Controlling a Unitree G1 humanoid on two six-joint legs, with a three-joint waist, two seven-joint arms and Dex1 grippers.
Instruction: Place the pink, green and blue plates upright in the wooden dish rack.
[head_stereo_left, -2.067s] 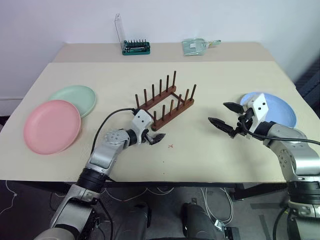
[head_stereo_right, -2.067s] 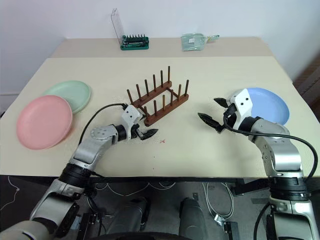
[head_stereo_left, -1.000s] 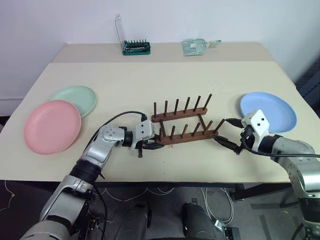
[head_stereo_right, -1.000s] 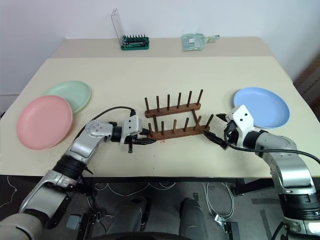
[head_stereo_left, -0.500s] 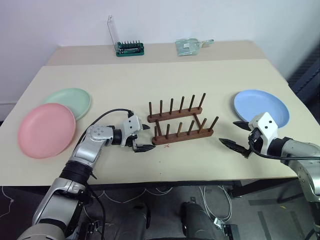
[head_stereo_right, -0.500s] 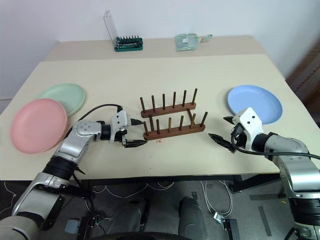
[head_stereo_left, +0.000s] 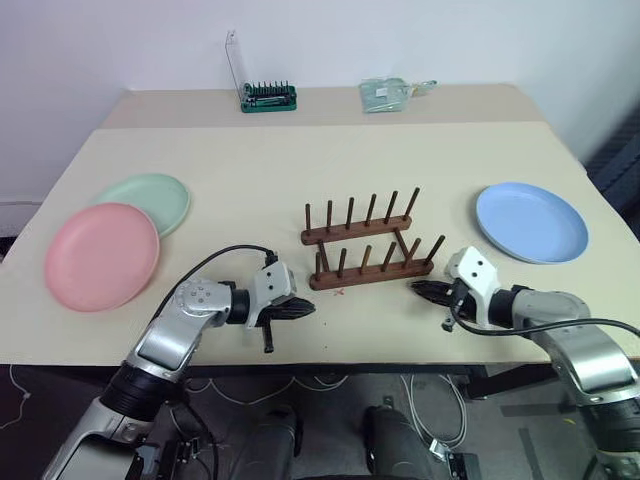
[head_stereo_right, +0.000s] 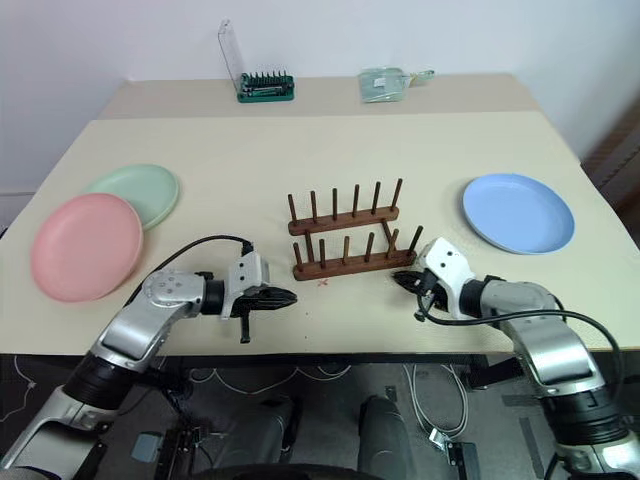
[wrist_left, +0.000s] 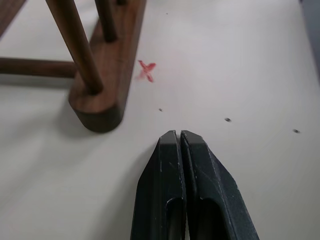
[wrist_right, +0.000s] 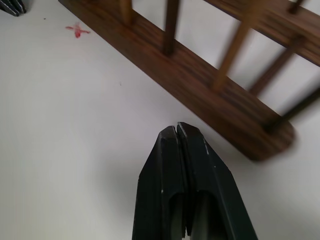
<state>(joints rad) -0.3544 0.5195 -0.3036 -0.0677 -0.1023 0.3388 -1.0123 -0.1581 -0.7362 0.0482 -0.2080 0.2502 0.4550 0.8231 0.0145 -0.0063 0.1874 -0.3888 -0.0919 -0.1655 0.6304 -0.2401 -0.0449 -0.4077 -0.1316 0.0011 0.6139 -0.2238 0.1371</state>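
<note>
At frame centre, wooden dish rack (head_stereo_left: 365, 243) stands empty; green plate (head_stereo_left: 150, 197) partly covered by pink plate (head_stereo_left: 101, 255). Left hand (head_stereo_left: 306, 309) and right hand (head_stereo_left: 418, 289) closed, empty.

My arms were silver-grey metal with dark joints. Each wrist carried a white, boxy camera housing, and a thin black cable looped from it back along the forearm. My left gripper (head_stereo_left: 300, 309) and right gripper (head_stereo_left: 424, 290) had tapered, glossy black fingers.
</note>
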